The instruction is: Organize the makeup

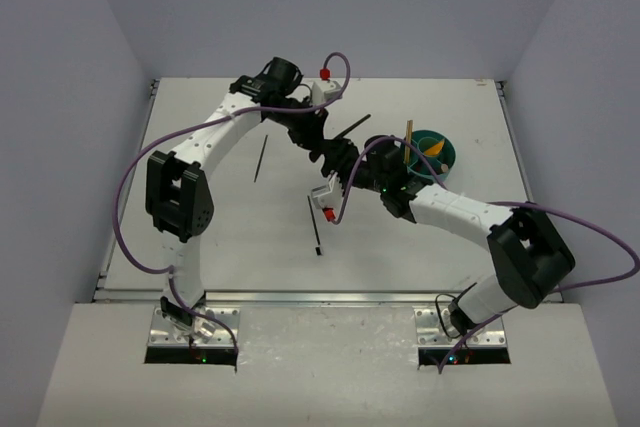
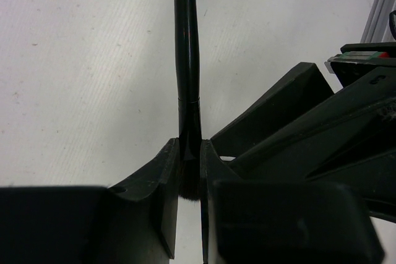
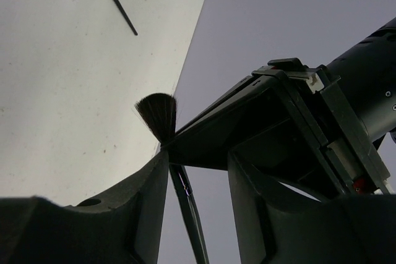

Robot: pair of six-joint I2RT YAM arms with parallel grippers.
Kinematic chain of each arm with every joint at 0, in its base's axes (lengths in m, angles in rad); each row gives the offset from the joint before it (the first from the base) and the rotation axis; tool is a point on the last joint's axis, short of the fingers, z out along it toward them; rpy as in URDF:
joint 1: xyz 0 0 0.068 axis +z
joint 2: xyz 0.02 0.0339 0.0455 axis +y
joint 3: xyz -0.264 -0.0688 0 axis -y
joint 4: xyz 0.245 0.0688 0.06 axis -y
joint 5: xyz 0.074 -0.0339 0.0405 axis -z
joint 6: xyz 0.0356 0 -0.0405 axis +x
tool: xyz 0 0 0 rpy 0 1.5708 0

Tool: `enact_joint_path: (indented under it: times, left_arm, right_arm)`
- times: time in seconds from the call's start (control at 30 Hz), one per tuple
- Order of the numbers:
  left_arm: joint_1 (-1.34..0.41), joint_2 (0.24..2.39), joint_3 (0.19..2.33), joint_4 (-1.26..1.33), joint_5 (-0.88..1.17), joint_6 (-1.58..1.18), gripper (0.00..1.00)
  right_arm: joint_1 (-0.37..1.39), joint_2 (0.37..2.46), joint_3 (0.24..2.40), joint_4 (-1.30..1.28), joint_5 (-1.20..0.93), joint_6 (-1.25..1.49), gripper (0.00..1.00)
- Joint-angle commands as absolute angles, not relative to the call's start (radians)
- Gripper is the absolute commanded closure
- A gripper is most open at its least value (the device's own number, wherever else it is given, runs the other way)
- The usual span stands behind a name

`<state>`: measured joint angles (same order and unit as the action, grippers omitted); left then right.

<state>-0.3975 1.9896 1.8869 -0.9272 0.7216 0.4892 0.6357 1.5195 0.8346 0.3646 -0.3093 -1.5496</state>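
We see the left gripper (image 2: 190, 146) pinched nearly closed on a thin black makeup brush (image 2: 185, 41), clamping it at the ferrule just above the bristles and lifting it off the white table (image 1: 220, 247) near the middle. The right gripper (image 3: 198, 156) has its jaws partly apart and straddles the handle without clamping it. The handle's long axis runs between those fingers, close against one of them, with the bristle tuft fanning out beyond the tips. We judge this to be a handover. The right jaws must close across the handle before the left lets go, since the teal round divided container (image 1: 437, 152) sits on the right arm's side.
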Motion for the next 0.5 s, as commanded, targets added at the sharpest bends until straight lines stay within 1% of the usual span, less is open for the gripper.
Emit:
enact_joint_path:
  times: [0.0, 0.47]
  left_arm:
    - [-0.419, 1.914, 1.865, -1.019, 0.809, 0.497, 1.0]
    - [-0.419, 1.919, 1.858, -1.019, 0.805, 0.502, 1.0]
  right_arm:
    - [0.575, 1.458, 0.818, 0.464, -0.22, -1.519, 0.55]
    - [0.544, 1.397, 0.776, 0.448, -0.225, -1.509, 0.52]
